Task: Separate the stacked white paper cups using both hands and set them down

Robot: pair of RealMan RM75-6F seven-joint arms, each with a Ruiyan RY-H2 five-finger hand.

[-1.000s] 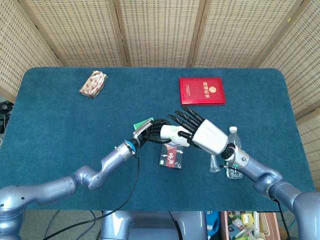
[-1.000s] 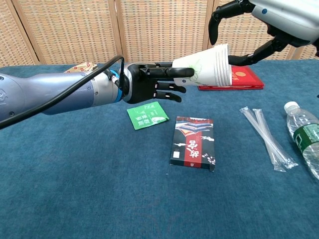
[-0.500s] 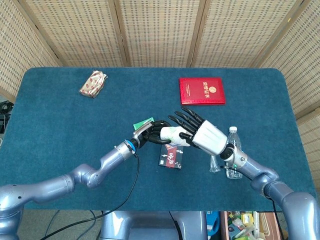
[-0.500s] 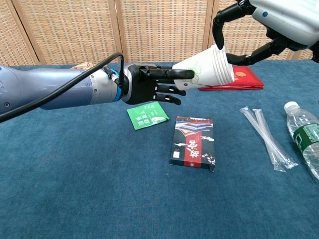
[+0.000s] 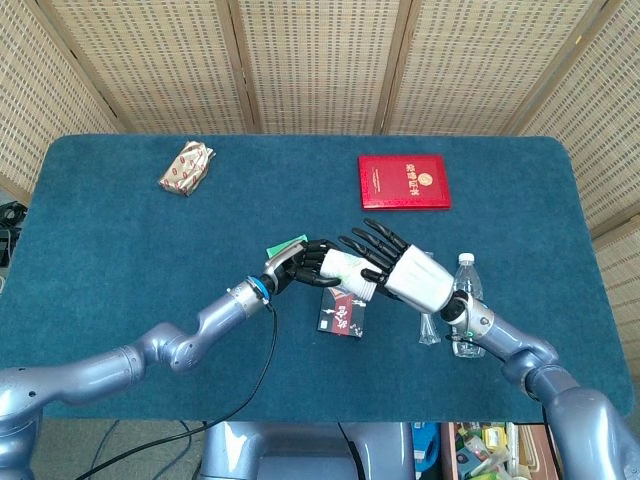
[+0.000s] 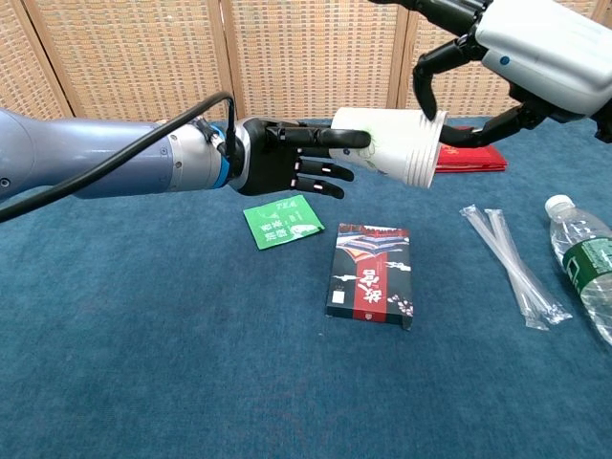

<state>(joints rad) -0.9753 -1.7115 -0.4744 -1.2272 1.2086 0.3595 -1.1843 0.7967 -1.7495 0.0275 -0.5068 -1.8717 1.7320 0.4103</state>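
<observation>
Below your hands lie the card box (image 6: 370, 274) and green packet (image 6: 282, 221). Straws (image 6: 511, 265) and bottle (image 6: 585, 262) crowd the table's (image 5: 120, 250) right edge; its left side lies open.

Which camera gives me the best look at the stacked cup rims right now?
The chest view: the stack of cups lies sideways there, held off the table by the left hand, its layered rims facing the right hand, whose fingers curl around them. In the head view the cups are partly hidden between both hands.
</observation>
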